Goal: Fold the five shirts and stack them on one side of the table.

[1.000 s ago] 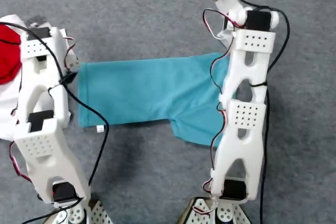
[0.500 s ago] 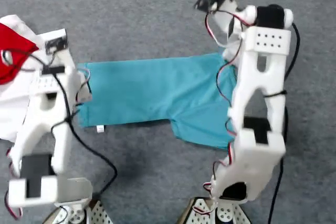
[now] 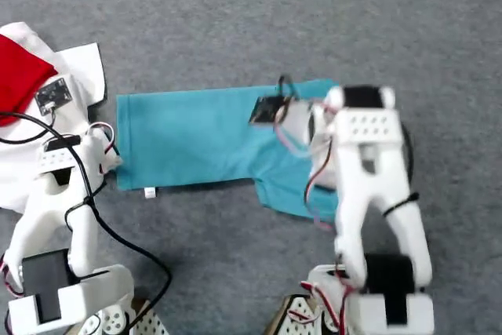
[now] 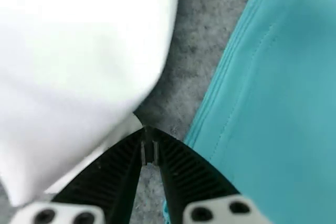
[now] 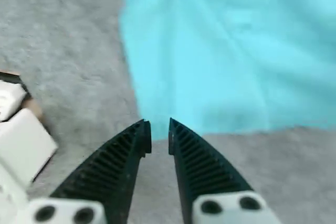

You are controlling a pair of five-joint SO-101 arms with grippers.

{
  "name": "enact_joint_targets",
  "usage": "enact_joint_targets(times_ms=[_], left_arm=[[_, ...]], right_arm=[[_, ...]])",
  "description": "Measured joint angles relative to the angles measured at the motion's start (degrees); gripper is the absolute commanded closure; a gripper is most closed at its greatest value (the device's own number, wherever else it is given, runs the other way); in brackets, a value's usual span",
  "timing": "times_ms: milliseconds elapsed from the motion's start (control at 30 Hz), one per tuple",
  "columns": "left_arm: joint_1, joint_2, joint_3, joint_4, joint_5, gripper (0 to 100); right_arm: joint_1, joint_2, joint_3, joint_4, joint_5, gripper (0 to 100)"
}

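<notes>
Lower left, the left gripper [image 4: 148, 151] is pinched nearly closed, apparently empty, by the lower-left corner of the teal shirt [image 3: 188, 135]. Lower right, the right gripper [image 5: 157, 129] is parted a slit over the shirt's right end. The teal shirt lies mid-table [image 3: 196, 29], half folded with a sleeve out, while a white shirt [image 3: 20, 154] and a red shirt [image 3: 20, 76] sit heaped at the left edge, so most of the task looks left to do.

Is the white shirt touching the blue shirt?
Apart. The left wrist view shows grey table between the white shirt and the blue shirt.
</notes>
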Motion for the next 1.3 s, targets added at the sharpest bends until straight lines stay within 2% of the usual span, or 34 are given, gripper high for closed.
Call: enact_joint_targets(times_ms=[100,233,433,700,933,1300], left_arm=[[0.00,0.00,0.00,0.00,0.00,98],[-0.97,0.00,0.00,0.00,0.09,98],[-1.41,0.00,0.00,0.00,0.09,98],[-1.41,0.00,0.00,0.00,0.09,98],[-1.41,0.00,0.00,0.00,0.09,98],[-1.41,0.00,0.00,0.00,0.09,98]], right_arm=[[-3.96,-5.63,9.41,-3.69,0.00,84.1],[-5.63,-8.97,18.29,-9.14,0.00,78.0],[-5.89,-6.24,21.01,-14.24,0.00,78.9],[-5.89,5.89,21.01,-23.21,-0.26,78.9],[-5.89,9.67,19.78,-24.70,-0.44,79.0],[-5.36,10.46,19.34,-27.25,-0.62,96.6]])
